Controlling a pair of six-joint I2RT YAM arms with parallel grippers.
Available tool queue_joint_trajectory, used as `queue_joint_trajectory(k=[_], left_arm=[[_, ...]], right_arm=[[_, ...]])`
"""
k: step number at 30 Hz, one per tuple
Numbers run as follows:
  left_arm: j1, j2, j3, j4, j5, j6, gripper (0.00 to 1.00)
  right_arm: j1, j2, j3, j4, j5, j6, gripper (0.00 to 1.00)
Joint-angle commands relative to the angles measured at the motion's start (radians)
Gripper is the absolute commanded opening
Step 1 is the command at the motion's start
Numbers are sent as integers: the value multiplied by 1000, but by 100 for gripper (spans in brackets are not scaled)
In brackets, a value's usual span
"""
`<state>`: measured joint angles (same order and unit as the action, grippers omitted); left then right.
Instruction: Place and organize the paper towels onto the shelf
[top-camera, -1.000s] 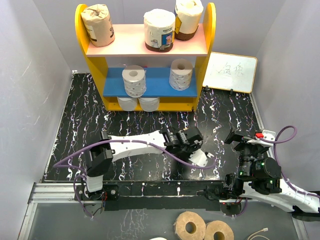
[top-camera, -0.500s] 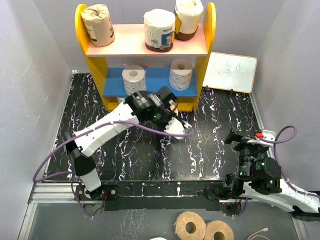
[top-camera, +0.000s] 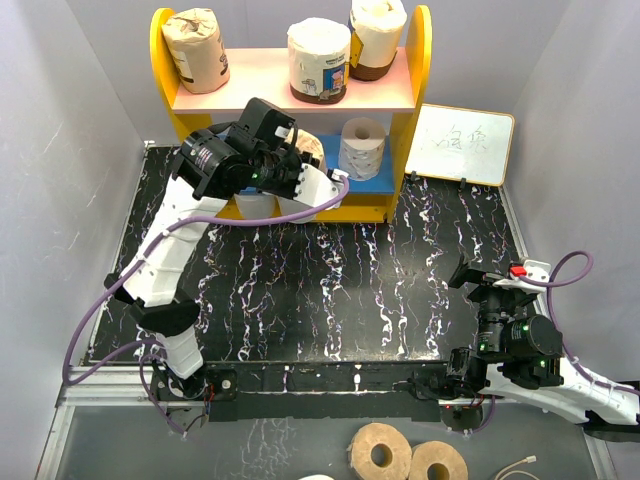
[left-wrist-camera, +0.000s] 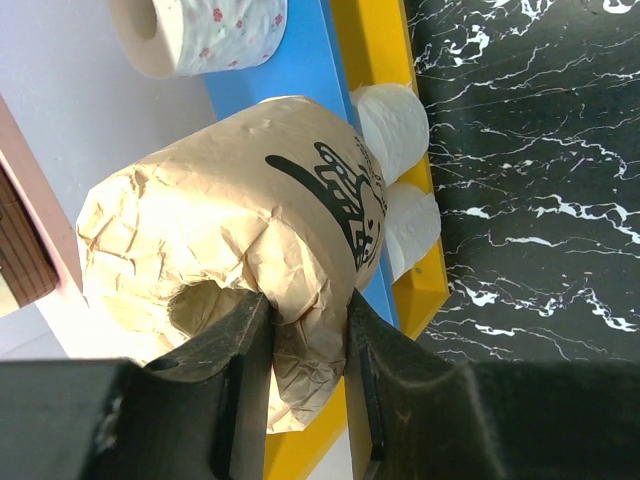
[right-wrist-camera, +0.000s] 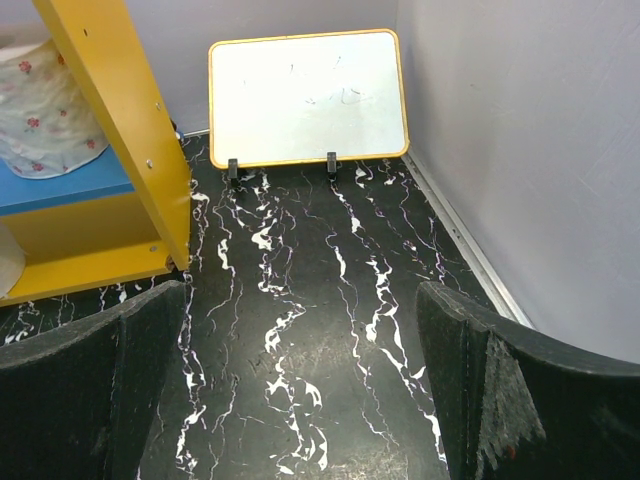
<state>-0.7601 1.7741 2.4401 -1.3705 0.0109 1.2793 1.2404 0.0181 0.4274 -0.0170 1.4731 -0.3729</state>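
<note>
Black marbled surface (top-camera: 330, 300): shelf (top-camera: 419, 70) at far edge, whiteboard (top-camera: 460, 145) beside. Upper board (top-camera: 260, 78): three wrapped rolls (top-camera: 318, 60). Blue board (top-camera: 383, 183): white roll (top-camera: 362, 147).

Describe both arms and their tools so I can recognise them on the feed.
The left arm and right arm both have white shells, black joint housings and a looping purple cable. The right one carries a small red tab. The left tool and right tool have broad matt black fingers.

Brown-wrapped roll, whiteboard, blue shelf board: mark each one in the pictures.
brown-wrapped roll (left-wrist-camera: 230, 220), left wrist view, on its crinkled paper side.
whiteboard (right-wrist-camera: 305, 95), right wrist view, middle of its white face.
blue shelf board (right-wrist-camera: 60, 187), right wrist view, bare top surface near the front edge.
</note>
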Motion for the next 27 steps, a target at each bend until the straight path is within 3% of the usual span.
queue_joint_trajectory(k=[1,11,17,23,27], left_arm=[[19,-28,67,32,-42,7,0],[34,-121,69,114,-200,58,0],[35,-206,51,252,-268,87,0],[37,-199,52,320,-311,106,1],[60,-140,100,397,-291,107,8]], right_arm=[[14,-24,1,37,-11,-9,98],[19,-24,1,38,-13,-9,98],[21,-24,-1,38,-16,-9,98],[24,-24,-2,38,-17,-9,98],[24,-24,-2,38,-16,-9,98]])
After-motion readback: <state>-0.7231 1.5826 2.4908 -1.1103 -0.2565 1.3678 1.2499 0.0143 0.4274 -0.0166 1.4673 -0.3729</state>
